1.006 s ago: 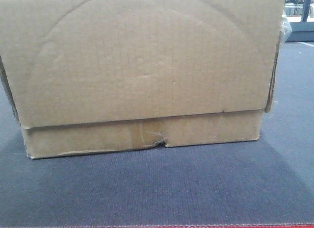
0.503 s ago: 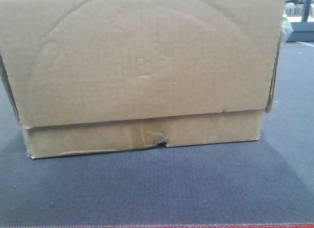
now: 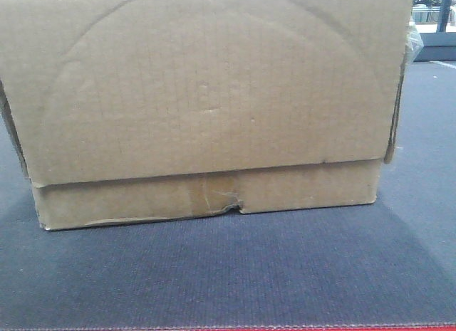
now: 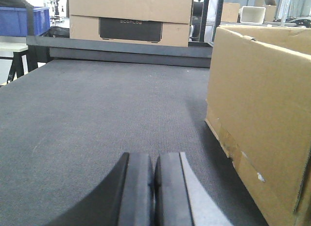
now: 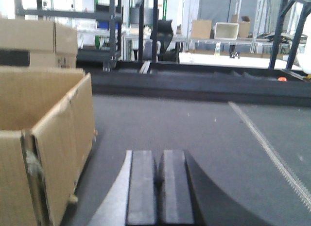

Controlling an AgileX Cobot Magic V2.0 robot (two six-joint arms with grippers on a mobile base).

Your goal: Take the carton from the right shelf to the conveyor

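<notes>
The brown carton [image 3: 206, 103] stands on the dark grey conveyor [image 3: 235, 274] and fills most of the front view, its taped lower strip torn near the middle. In the left wrist view the carton [image 4: 262, 119] is to the right of my left gripper [image 4: 155, 160], which is shut with nothing in it, a short way off the box. In the right wrist view the carton [image 5: 43, 138] is to the left of my right gripper [image 5: 160, 158], also shut and empty, apart from the box. The right shelf is out of view.
A thin red edge [image 3: 285, 328] runs along the belt's near side. Beyond the belt's far rail [image 4: 121, 46] stand stacked cardboard boxes [image 4: 131, 17] and a blue bin [image 4: 19, 19]. A light seam [image 5: 267, 148] crosses the belt at the right, with racks behind.
</notes>
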